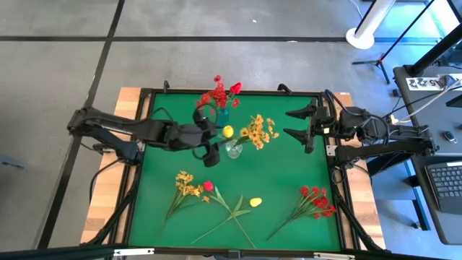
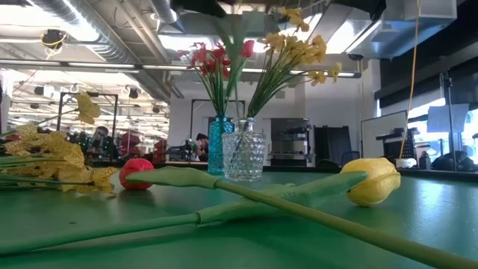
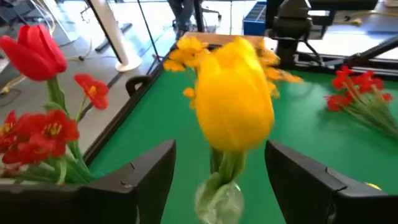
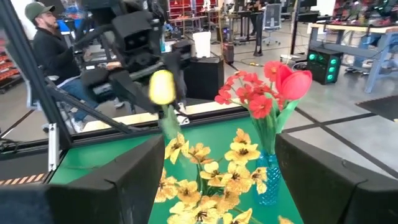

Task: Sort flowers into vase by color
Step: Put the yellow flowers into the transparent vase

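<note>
I have the left gripper over the middle of the green bench, just beside the two vases, its jaws standing apart on either side of a yellow tulip without touching it. That tulip's stem drops toward the mouth of the clear glass vase; whether the stem has reached the bottom I cannot tell. The same vase already carries a sprig of yellow-orange blooms, which leans toward the right arm.

Just beside it, on the far side, the blue vase holds the red cluster and a red tulip.

The right gripper waits near the far right of the bench, jaws open and holding nothing, pointed at the vases.

Still lying on the near half of the bench: a yellow-orange sprig at the left, a red bud touching it, a yellow bud near the middle with its stem crossing the red bud's stem, and a red sprig well apart at the right.

A seated person in a cap shows beyond the bench in the right wrist view.
</note>
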You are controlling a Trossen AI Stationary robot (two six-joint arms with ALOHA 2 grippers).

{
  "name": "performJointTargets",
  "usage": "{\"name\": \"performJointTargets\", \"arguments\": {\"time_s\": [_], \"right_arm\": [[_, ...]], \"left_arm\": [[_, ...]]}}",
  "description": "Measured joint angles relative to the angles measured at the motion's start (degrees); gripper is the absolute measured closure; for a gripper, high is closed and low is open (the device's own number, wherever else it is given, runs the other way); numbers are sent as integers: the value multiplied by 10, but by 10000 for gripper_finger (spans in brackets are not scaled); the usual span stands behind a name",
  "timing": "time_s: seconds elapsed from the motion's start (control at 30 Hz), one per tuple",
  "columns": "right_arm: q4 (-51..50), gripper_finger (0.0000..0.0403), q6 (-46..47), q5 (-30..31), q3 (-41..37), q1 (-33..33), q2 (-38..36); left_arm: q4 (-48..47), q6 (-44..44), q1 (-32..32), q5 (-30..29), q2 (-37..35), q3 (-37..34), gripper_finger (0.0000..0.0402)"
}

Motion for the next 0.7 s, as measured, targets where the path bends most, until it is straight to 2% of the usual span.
{"name": "performJointTargets", "arguments": {"time_s": [0.43,0.7], "right_arm": [[0,100,0,15,0,0,0],[0,100,0,15,0,0,0]], "left_arm": [[-164,-116,-88,-30,-56,0,160],[-168,-147,-156,-38,-88,0,160]]}}
